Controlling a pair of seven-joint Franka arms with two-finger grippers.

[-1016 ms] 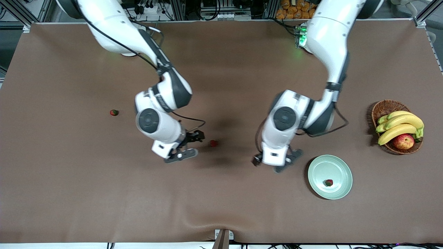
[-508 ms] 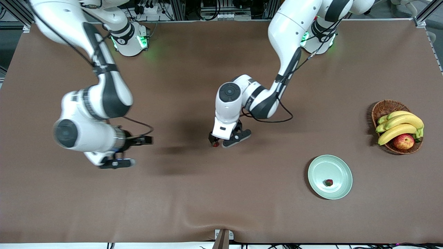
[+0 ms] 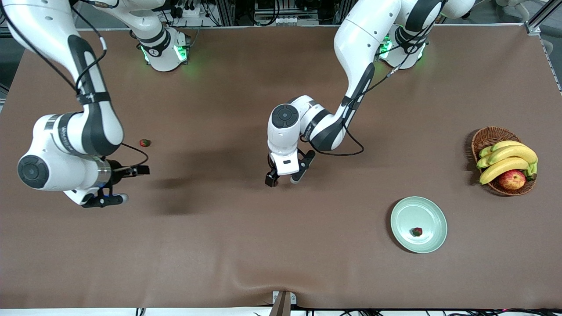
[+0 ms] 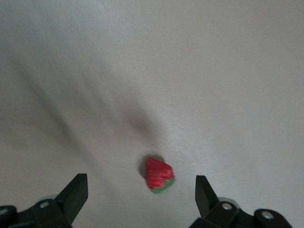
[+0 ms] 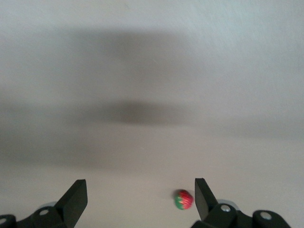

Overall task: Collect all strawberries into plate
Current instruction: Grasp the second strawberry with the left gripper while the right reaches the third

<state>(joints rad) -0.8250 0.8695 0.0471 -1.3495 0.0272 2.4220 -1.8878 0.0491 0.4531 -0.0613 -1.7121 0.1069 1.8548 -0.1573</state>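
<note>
One strawberry (image 3: 417, 231) lies in the pale green plate (image 3: 412, 210). A second strawberry (image 4: 159, 175) rests on the brown table near the middle; my left gripper (image 3: 283, 177) hangs open over it, the berry between its fingers (image 4: 140, 180) but clear of both. The front view hides this berry under the gripper. A third strawberry (image 3: 144, 142) sits toward the right arm's end of the table. My right gripper (image 3: 135, 184) is open in the air close by, and the berry (image 5: 184, 199) shows just inside one fingertip (image 5: 202, 190), with nothing gripped (image 5: 140, 183).
A brown wicker basket (image 3: 487, 136) with bananas (image 3: 509, 158) and an apple (image 3: 512, 179) stands at the left arm's end of the table, farther from the front camera than the plate.
The left arm swung from beside the plate to over the middle strawberry. The right arm drew away from that berry toward its own end of the table. Both grippers stayed open.
</note>
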